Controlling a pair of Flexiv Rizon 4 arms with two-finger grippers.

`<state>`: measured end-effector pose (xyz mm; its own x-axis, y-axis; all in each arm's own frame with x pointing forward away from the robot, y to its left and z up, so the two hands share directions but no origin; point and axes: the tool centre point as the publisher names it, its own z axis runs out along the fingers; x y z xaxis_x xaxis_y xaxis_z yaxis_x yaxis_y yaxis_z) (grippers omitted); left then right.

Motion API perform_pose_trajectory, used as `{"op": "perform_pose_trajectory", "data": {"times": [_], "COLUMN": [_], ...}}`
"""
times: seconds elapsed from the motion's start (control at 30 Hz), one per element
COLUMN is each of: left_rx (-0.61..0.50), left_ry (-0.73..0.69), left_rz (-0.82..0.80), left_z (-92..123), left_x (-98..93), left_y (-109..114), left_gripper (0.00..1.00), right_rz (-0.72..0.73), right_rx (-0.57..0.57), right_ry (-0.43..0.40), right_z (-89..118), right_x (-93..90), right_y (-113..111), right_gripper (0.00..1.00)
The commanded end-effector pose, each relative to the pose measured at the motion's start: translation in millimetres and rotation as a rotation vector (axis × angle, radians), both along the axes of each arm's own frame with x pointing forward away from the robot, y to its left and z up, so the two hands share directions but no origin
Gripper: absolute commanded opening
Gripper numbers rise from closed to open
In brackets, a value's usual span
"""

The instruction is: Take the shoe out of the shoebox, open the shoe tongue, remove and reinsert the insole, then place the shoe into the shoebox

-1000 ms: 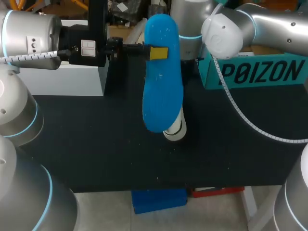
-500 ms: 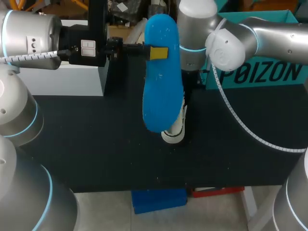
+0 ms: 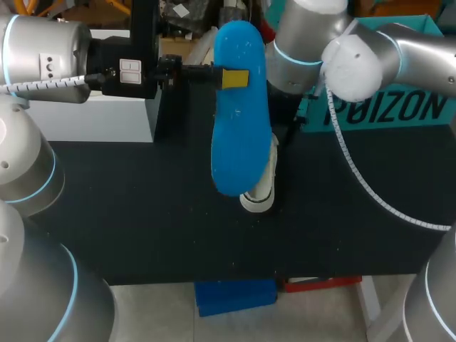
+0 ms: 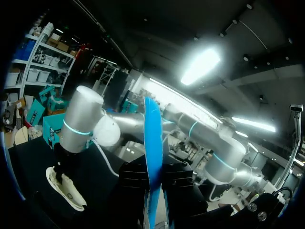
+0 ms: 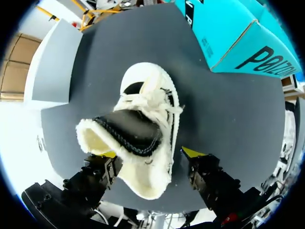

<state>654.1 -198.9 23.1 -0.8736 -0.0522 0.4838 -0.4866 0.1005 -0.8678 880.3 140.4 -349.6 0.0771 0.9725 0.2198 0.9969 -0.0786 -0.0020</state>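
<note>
Right arm (image 3: 356,57) now further right; right gripper (image 5: 150,153) spread astride shoe (image 5: 143,138) heel, toe pointing ahead; left gripper (image 4: 155,183) pinches insole (image 3: 241,114) upright above

This looks like a robot lab or workshop. Two big silver robot arms, the left arm (image 3: 43,50) and the right arm (image 3: 360,50), have glowing blue rings and a curly cable (image 3: 360,178). They reach over a plain black surface (image 3: 142,214). On it are a white shoe (image 5: 143,138), a teal shoebox (image 3: 399,107) and a white box (image 3: 92,117). The left hand (image 3: 234,78) holds up a blue insole (image 3: 241,142).
</note>
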Motion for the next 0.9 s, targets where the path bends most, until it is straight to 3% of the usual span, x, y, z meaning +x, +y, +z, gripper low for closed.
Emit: {"op": "perform_pose_trajectory", "data": {"times": [0.03,0.47,0.6,0.9], "left_rx": [0.004,0.004,0.004,0.004], "left_ry": [0.001,0.001,0.001,0.001], "left_rz": [0.001,0.001,0.001,0.001], "left_z": [0.6,0.6,0.6,0.6], "left_x": [0.2,0.2,0.2,0.2], "left_y": [-1.3,-1.3,-1.3,-1.3], "left_gripper": [0.00,0.00,0.00,0.00], "right_rz": [0.066,0.066,0.031,0.067], "right_rx": [0.331,0.331,0.572,0.816], "right_ry": [-0.079,-0.079,-0.116,-0.162], "right_z": [18.7,18.7,30.5,64.4], "right_x": [-19.8,-19.8,-37.8,-42.6], "right_y": [-19.6,-19.6,-35.3,-35.6], "right_gripper": [1.00,1.00,1.00,1.00]}}
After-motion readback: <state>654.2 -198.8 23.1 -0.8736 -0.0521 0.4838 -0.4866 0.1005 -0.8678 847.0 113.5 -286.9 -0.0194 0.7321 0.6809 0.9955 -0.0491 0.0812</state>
